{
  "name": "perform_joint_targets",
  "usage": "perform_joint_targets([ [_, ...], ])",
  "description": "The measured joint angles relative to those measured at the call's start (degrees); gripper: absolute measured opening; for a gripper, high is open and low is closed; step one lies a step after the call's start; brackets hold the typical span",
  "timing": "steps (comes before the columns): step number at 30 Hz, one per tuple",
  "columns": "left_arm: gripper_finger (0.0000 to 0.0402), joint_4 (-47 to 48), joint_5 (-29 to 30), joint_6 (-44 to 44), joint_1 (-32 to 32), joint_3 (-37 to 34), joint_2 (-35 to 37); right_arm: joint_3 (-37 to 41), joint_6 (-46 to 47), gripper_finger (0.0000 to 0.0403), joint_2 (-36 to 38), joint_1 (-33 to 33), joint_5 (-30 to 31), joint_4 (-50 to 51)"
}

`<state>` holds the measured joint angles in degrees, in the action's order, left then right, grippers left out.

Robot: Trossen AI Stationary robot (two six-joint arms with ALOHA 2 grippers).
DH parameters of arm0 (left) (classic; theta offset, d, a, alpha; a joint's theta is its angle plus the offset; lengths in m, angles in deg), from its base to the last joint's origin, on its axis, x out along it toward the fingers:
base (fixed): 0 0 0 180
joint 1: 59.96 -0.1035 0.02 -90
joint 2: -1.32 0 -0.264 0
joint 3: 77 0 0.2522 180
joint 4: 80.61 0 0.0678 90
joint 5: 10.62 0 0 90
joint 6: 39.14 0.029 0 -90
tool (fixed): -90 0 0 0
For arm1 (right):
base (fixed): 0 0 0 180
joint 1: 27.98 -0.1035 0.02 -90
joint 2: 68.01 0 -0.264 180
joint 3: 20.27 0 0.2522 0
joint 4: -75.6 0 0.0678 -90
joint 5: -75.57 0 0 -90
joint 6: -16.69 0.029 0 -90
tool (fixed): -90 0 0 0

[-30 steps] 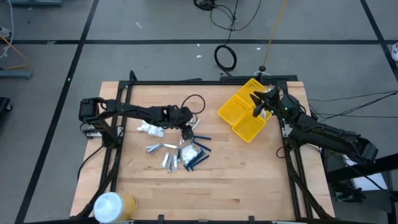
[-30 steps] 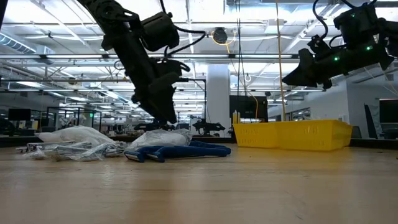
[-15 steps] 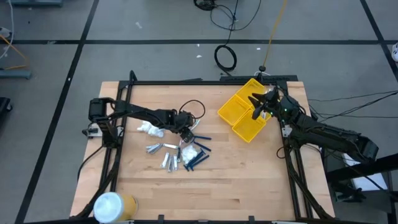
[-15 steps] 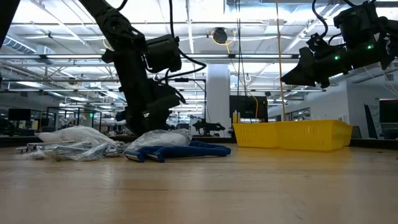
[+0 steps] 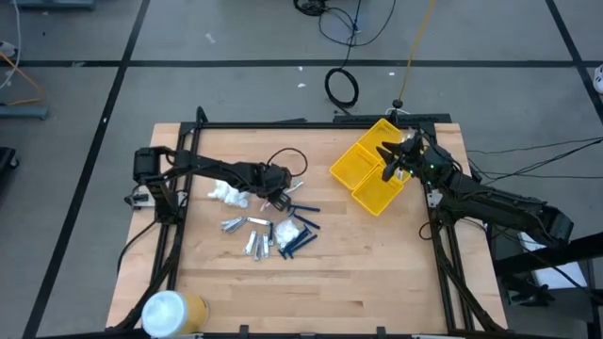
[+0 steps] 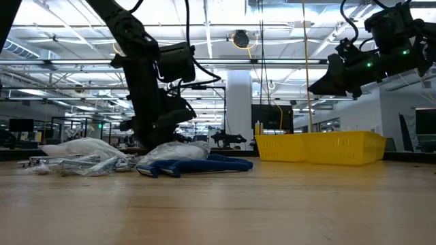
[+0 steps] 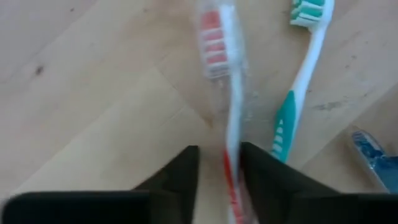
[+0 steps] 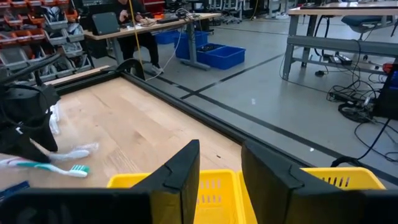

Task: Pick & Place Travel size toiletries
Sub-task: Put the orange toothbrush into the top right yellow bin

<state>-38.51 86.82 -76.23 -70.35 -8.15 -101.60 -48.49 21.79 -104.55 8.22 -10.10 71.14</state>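
1. Two arms over one wooden table [image 5: 377,264]; left gripper [image 5: 275,197] low near the table's middle, right gripper [image 5: 388,168] raised above the yellow bin [image 5: 363,191] at the far right corner.
2. Left gripper: fingers [image 7: 177,180] close together with the handle of a red-and-white toothbrush [image 7: 225,93] between them; whether actually clamped cannot be told. Bristle end forward of the fingertips, toothbrush low against the table.
3. Teal-and-white toothbrush [image 7: 305,81] flat on the table just beside the red one; same toothbrush seen from the right wrist [image 8: 46,165].
4. Right gripper: fingers [image 8: 177,180] with a narrow gap, nothing visible between them, above the bin rim.
5. Remaining toiletries near the table's middle, toward the near edge from the left gripper: silvery nail clippers, clear packets [image 5: 285,231], dark blue razors [image 5: 301,240].
6. Crumpled white packet [image 5: 227,195] toward the left edge, just beside the left arm.
7. White-and-yellow cylinder [image 5: 170,312] at the near left corner, well apart from the rest.
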Motion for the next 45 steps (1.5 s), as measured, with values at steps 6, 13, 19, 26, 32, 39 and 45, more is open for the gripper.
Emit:
perform_joint_targets([
  [6, 0.0016, -2.12, -0.98, 5.65, -1.5, 1.69, 0.46, 0.0, 0.0, 0.0109, -0.02, 0.0, 0.0, 0.13],
  [13, 0.0009, -2.66, 4.51, 19.07, -1.04, 12.17, 2.74, 0.0, 0.17, 0.0109, -0.01, 0.0, -0.07, 0.09],
  [19, 0.0007, -9.1, 5.32, 32.59, -0.35, 19.69, 2.77, 0.0, 1.41, 0.0109, -0.02, -0.09, -0.13, 0.74],
  [26, 0.0006, -35.11, -8.06, 46.01, -3.08, 16.89, 2.19, 0.0, 1.64, 0.0109, -0.02, -0.09, -0.13, 0.96],
  [32, 0.0006, -63.39, -29.96, 44.22, -7.46, 11.35, -0.26, 0.0, 2.05, 0.011, -0.09, -0.65, -3.88, -0.51],
  [39, 0.0006, -68.75, -31.69, 42.1, -6.88, 11.93, -5.33, 0.0, 6.67, 0.0143, -4.28, -5.13, -10.74, -20.51],
  [45, 0.0005, -69.12, -31.56, 41.86, -5.89, 13.03, -7.69, 0.0, 3.85, 0.0216, -12.98, -11.13, -12.11, -36.99],
])
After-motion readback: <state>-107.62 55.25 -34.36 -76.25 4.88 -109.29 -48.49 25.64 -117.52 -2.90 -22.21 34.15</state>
